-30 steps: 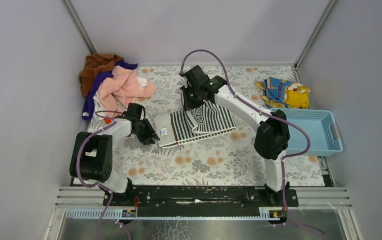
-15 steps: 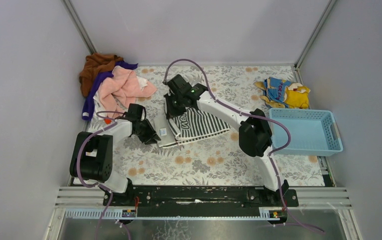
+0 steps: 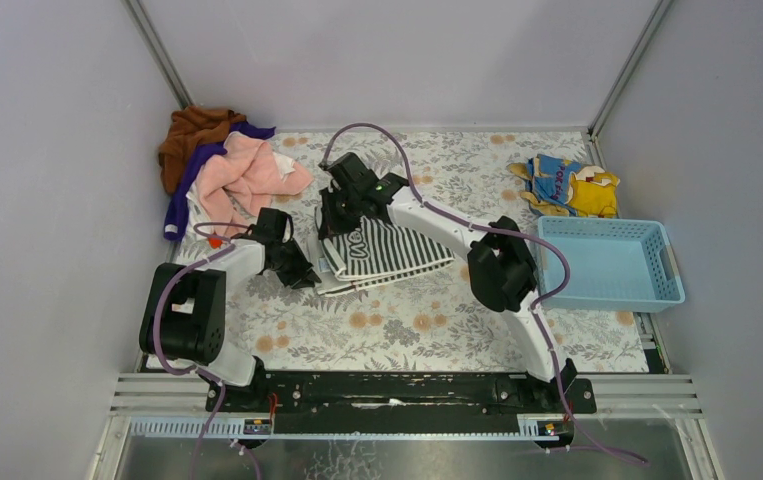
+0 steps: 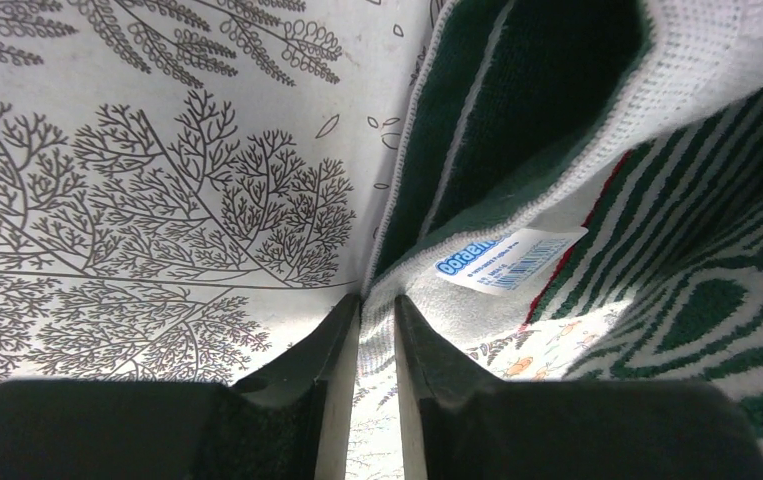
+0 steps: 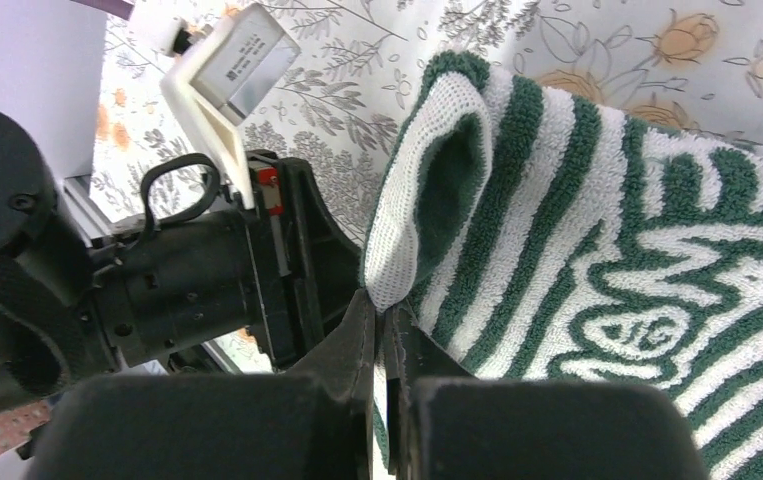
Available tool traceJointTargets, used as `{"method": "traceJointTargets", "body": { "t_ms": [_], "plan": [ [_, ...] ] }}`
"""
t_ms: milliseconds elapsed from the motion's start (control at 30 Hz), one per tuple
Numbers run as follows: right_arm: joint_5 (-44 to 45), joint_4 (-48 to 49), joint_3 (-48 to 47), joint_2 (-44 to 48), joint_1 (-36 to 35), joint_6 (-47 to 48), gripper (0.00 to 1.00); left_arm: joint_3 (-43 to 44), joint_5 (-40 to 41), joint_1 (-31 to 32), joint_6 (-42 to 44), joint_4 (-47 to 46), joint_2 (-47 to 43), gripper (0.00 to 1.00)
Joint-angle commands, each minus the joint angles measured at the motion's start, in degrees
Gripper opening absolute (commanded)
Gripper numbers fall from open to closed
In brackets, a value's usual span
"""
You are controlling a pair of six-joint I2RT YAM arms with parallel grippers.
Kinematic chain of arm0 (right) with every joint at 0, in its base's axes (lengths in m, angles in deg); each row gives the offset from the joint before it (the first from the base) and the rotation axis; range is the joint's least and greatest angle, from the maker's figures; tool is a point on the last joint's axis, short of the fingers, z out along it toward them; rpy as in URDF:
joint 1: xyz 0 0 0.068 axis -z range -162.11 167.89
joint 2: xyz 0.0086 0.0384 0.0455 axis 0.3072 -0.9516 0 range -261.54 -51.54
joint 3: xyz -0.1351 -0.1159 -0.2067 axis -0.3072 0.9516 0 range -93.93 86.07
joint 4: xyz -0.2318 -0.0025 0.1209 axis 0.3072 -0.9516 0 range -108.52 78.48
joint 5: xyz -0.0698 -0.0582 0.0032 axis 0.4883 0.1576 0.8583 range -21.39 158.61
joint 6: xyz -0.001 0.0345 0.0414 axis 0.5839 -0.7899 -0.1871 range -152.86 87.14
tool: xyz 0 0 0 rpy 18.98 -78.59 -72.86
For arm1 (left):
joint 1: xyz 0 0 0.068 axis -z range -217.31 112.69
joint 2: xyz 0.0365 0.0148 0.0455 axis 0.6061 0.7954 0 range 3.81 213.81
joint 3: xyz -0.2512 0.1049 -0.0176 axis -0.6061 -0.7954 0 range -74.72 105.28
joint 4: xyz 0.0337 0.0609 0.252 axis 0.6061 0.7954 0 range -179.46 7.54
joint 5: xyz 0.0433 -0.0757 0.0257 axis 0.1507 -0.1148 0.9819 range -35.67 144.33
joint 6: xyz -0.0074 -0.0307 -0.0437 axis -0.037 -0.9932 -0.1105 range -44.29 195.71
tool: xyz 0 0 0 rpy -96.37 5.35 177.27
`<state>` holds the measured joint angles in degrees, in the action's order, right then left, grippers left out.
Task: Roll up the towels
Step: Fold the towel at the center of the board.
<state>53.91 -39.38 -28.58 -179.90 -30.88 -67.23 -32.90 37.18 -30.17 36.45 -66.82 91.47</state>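
Now the striped towel (image 3: 397, 250) lies doubled over at mid-frame.
Your left gripper (image 4: 377, 303) has narrowed onto its corner hem. Your right gripper (image 5: 384, 310), pinched shut on the far edge, has carried it leftward. No roll yet, and the other towels (image 3: 227, 165) wait at upper left.

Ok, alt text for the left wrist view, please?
The left gripper pinches the white hem of the striped towel, dark green and white, at the bottom centre. A small blue-and-white label sits on the towel up and right of the grip; a tablecloth printed with grey branching leaves fills the left half.
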Motion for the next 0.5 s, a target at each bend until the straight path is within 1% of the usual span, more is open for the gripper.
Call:
{"method": "traceJointTargets", "body": {
  "t_ms": [0,233,300,367,400,467],
  "plan": [
    [-3.89,5.61,0.65,1.31,-1.08,-2.34,0.01,-1.05,0.36,0.64,-0.36,-1.71,0.95,0.18],
    [-4.71,6.34,0.80,-2.04,-1.17,-2.99,0.04,-1.11,0.67,0.62,-0.50,-1.63,0.74,0.18],
    [-5.14,6.85,1.24,-2.92,-1.32,-3.06,0.07,-1.21,1.26,0.62,-0.62,-1.31,0.55,0.19],
    [-5.87,7.02,1.32,-3.68,-1.29,-3.13,0.08,-1.09,2.16,0.59,-0.87,-0.71,0.23,0.20],
    [-5.98,7.03,1.48,-4.01,-1.32,-3.16,0.09,-1.05,2.85,0.60,-1.00,-0.29,-0.05,0.20],
    [-5.84,6.98,1.88,-4.04,-1.33,-2.95,0.16,-0.86,4.56,0.60,-1.47,0.87,-0.75,0.23]
  ]
}}
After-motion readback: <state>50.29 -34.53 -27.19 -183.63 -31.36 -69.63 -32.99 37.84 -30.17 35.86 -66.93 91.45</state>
